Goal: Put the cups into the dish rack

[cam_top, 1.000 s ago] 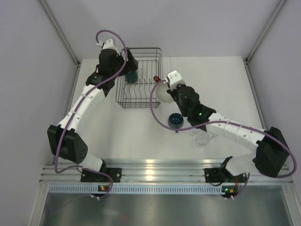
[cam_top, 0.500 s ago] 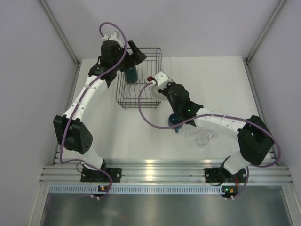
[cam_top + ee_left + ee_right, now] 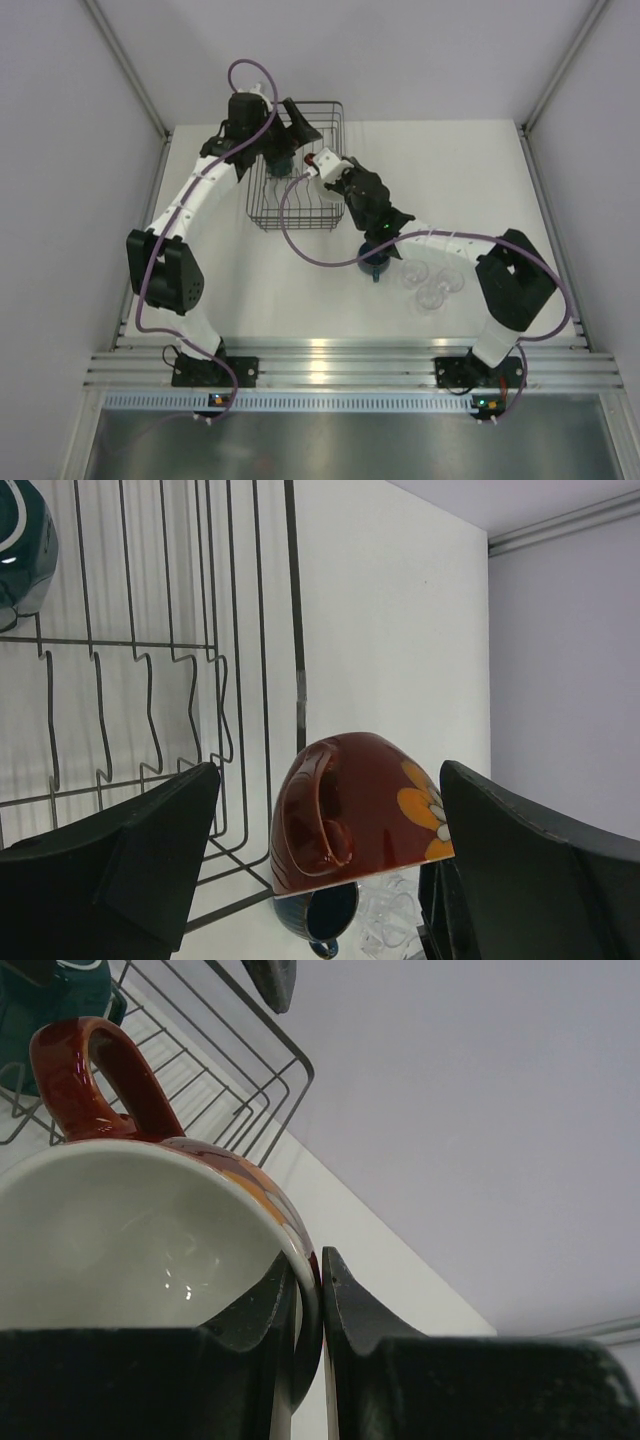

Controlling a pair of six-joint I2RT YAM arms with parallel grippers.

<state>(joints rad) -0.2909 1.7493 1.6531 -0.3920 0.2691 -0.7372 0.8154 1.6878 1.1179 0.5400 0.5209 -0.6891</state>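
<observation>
— Where is the big red cup (image 3: 130, 1240)?

— Up off the table at the right-hand rim of the dish rack (image 3: 262, 222), held there by the right gripper (image 3: 308, 1290). Its fingers (image 3: 360, 1330) pinch the cup's rim, one inside against the white wall and one outside on the glaze.

— What does it look like?

— It is glossy dark red outside and plain white inside, with a thick red loop handle. The left wrist view shows an orange-and-white flower on its side. It is tipped well off upright, so the mouth faces back towards the right wrist and the handle points at the rack.

— And the left gripper (image 3: 293, 135)?

— Its jaws are spread wide and grip nothing. It hangs over the far part of the rack, and its camera looks between the two dark fingers straight at the red cup.

— Is anything in the rack?

— The teal mug (image 3: 283, 160) sits inside among the wires, near the row of upright prongs. The rack itself is dark wire, rectangular, much larger than any cup.

— The rest?

— The small dark-blue cup (image 3: 375, 262) stands on the white table (image 3: 480, 180), partly under the right arm. The clear glasses (image 3: 432, 295) cluster just beside it on its right — well apart from the rack.
</observation>
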